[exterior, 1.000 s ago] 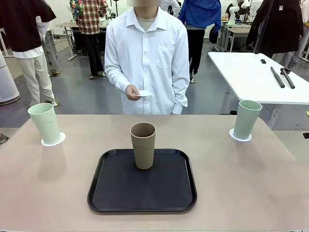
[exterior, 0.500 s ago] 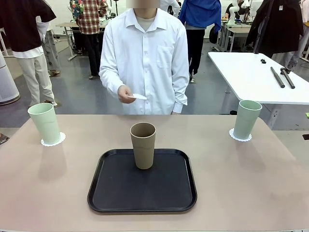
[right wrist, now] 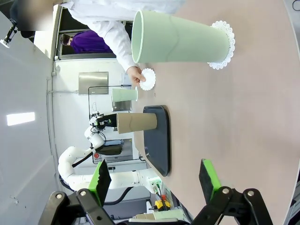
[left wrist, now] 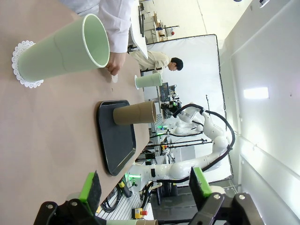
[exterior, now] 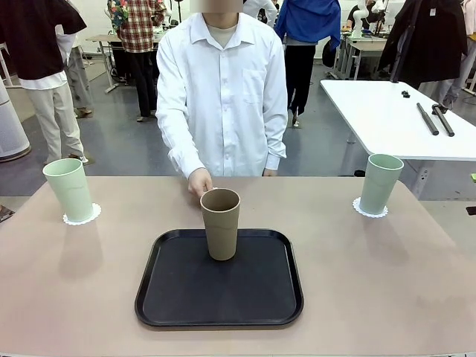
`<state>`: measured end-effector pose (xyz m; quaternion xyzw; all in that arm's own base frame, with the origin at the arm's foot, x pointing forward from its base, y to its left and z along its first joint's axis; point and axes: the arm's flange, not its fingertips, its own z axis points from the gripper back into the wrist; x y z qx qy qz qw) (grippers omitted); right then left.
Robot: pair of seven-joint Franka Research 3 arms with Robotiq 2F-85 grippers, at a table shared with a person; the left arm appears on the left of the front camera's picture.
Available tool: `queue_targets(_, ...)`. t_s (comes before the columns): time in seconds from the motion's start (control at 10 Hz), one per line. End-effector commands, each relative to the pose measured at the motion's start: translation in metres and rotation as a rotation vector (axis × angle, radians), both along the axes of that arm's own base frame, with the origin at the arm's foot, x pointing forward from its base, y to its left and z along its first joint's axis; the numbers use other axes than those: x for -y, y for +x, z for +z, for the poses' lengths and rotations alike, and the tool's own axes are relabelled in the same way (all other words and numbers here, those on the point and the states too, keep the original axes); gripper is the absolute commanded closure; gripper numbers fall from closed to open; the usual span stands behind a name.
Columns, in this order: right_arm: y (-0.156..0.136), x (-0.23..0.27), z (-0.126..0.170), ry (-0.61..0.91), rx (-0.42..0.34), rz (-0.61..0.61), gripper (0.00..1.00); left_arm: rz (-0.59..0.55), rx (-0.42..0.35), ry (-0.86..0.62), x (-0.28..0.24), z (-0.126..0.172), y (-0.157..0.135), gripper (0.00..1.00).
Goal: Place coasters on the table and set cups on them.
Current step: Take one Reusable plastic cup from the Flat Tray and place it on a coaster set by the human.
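Note:
Two pale green cups stand on the table (exterior: 372,282), each on a white lacy coaster: one at the left (exterior: 68,190) on a coaster (exterior: 82,217), one at the right (exterior: 380,183) on a coaster (exterior: 370,210). The brown cup (exterior: 221,223) stands upright on a black tray (exterior: 219,297). Just behind it the person's hand (exterior: 199,181) is down at the tabletop, holding a third coaster (right wrist: 148,78) against the surface. My left gripper (left wrist: 145,185) is open beside the left green cup (left wrist: 65,49). My right gripper (right wrist: 154,178) is open beside the right green cup (right wrist: 178,37).
The person in a white shirt stands at the table's far edge, opposite the tray. A white table (exterior: 387,119) with black rods stands behind at the right. Other people stand farther back.
The person's hand with the coaster has come down from chest height to the table behind the brown cup. Cups, tray and grippers have not moved.

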<state>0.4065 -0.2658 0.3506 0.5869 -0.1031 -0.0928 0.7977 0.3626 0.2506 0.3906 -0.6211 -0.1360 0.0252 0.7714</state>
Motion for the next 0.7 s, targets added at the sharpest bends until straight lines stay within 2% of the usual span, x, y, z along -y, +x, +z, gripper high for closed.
queue_targets(0.0,0.0005,0.0012,0.0005,-0.001,-0.009,-0.009,0.00,0.006,0.008,0.000,0.0010,0.0023,-0.0019,0.00)
queue_targets(0.6,0.0005,0.0012,0.0005,-0.001,-0.009,-0.009,0.00,0.006,0.008,0.000,0.0010,0.0023,-0.0019,0.00)
